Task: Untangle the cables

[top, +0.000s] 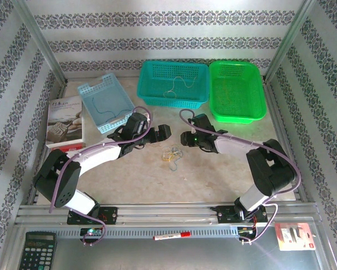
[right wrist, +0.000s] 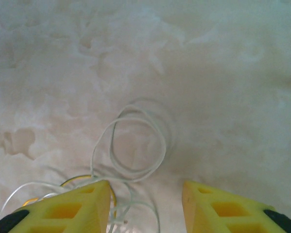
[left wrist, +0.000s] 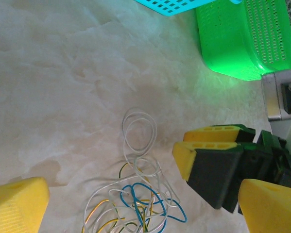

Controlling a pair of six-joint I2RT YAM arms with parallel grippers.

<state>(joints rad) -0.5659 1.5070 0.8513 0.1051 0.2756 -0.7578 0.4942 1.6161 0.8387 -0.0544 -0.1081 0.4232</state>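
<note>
The left claw (top: 159,133) hangs wide apart just left of the cables (top: 171,153), a small blue, white and yellow clump on the table (top: 157,180) between the arms. The right claw (right wrist: 145,189), partly apart, sits at the clump's right edge. Closing there could pinch several strands and tighten the tangle. Its fingers cut off the nearer loops, so I cannot tell whether any strand lies between them.

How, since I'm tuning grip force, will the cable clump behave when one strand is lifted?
Probably floppy: the cables lie in loose curls. Likely very light, being so thin. Lifting the white loop may drag the blue strand along; they interlace.
</note>
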